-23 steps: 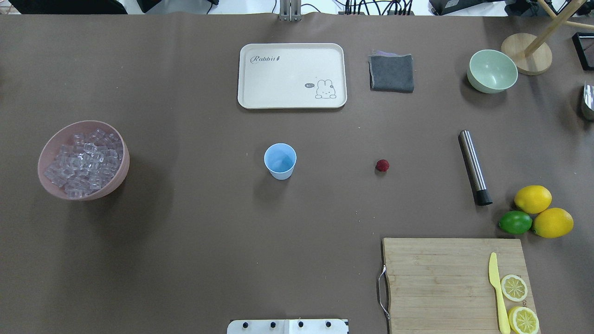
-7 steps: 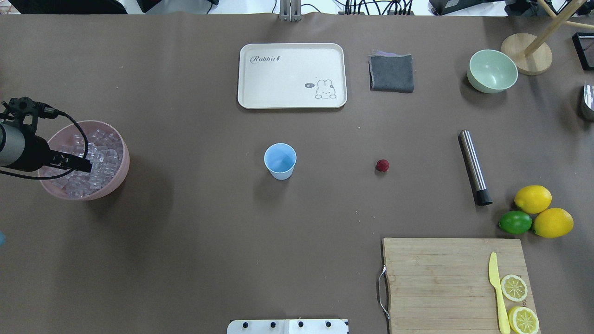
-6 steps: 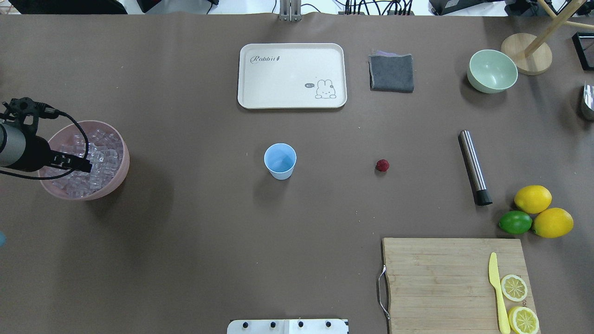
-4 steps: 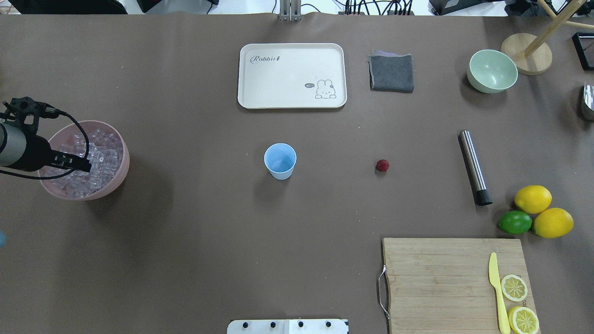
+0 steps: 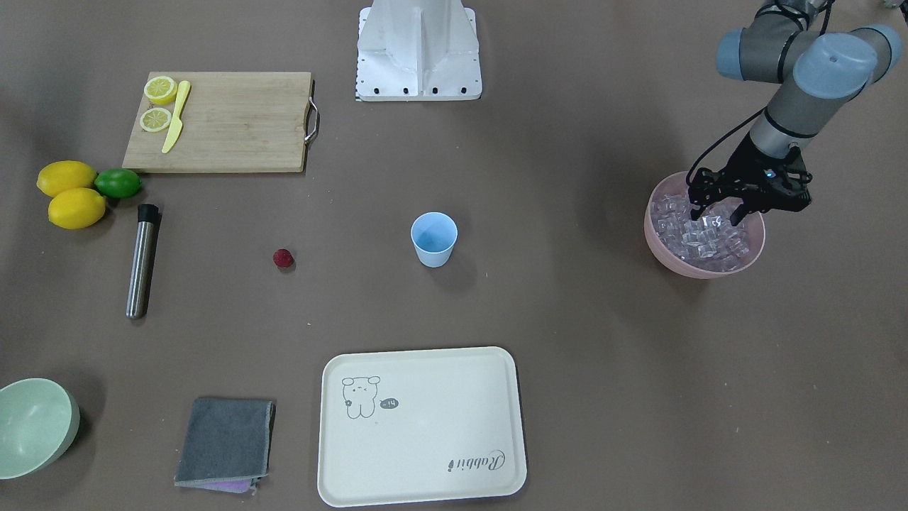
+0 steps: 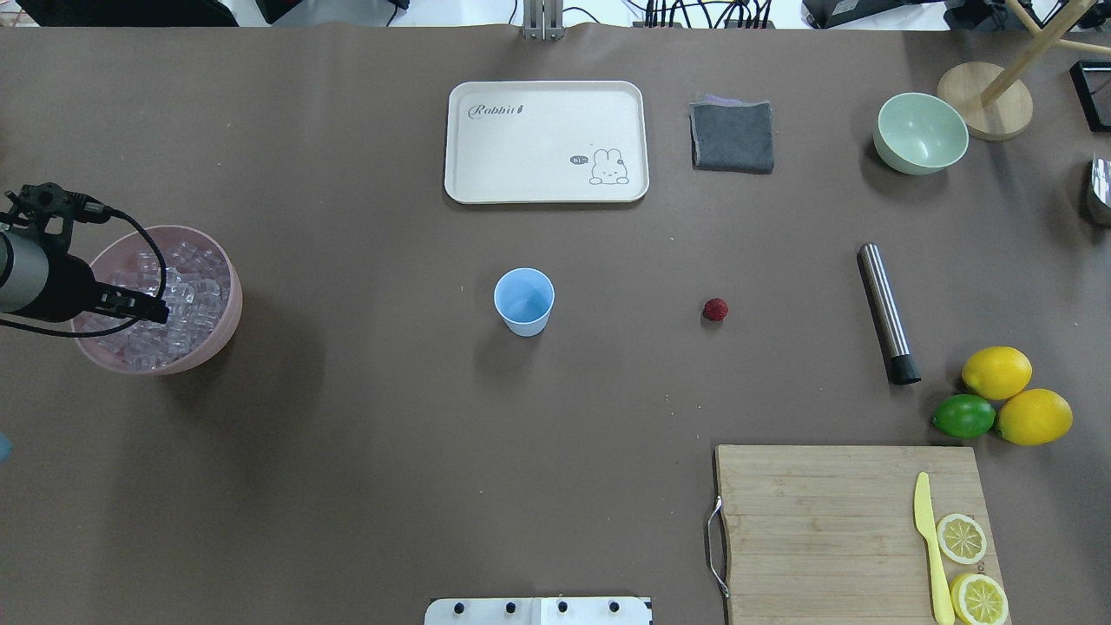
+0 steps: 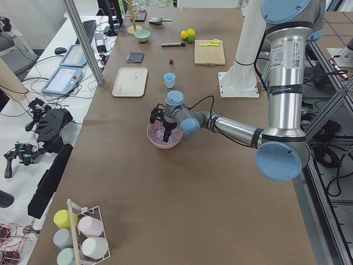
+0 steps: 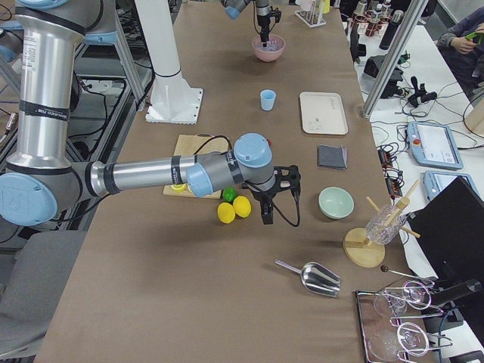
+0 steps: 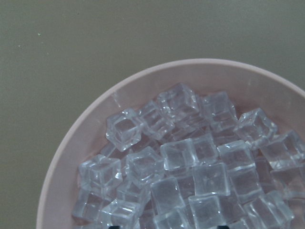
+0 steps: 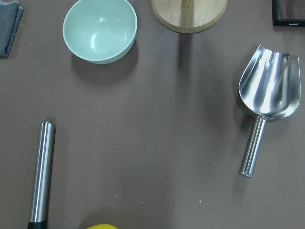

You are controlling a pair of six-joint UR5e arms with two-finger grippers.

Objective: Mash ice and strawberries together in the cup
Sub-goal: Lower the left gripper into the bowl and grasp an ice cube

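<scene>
While left end effector (image 5: 718, 213) gapes over ice (image 5: 699, 241), cup (image 5: 433, 240) stands apart.

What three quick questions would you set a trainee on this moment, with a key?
1. True or false: the cup already holds ice.
2. The left tool hangs over which thing? A. pink bowl B. pale green bowl C. tray
3. What lies between the cup and the steel rod?
Key: 1 false, the cup looks empty; 2 A; 3 the strawberry.
</scene>
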